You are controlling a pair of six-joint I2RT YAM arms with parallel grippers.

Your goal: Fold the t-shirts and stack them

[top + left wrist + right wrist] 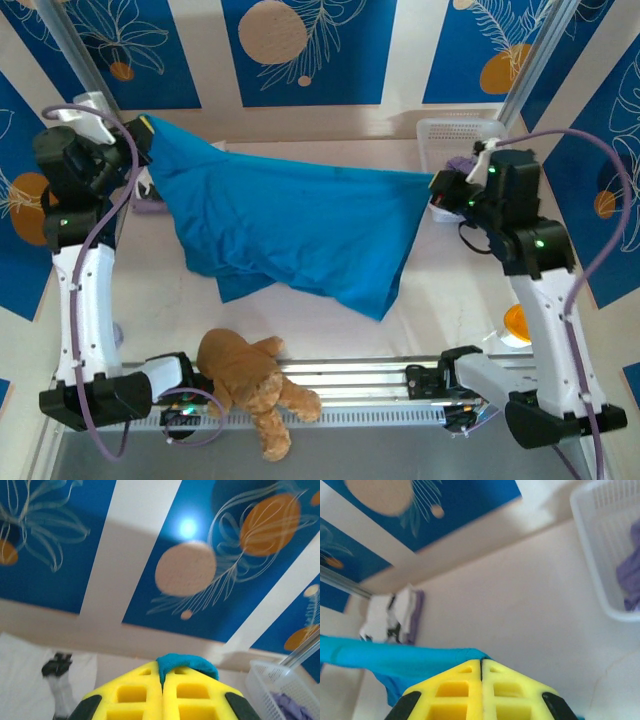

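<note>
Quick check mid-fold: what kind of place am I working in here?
Probably a staged robot test cell, not a home: blue leaf-patterned wall panels on a metal frame, arms bolted to a rail at the table edge, and props like a laundry basket and teddy bear.

You get bright, even light from overhead in the top view, with no harsh contrast. The teal t-shirt (300, 225) throws only a soft, pale shadow onto the table (440, 300) along its near edge. Small green lamps glow on the left arm (62, 222) and the right arm (540, 243). In your left wrist view a round white glare spot sits on the blue wall panel (188, 528), and the wall's pattern looks slightly smeared. Your right wrist view is the softest, with the basket (590, 555) at the right washed out and blurred.
</note>
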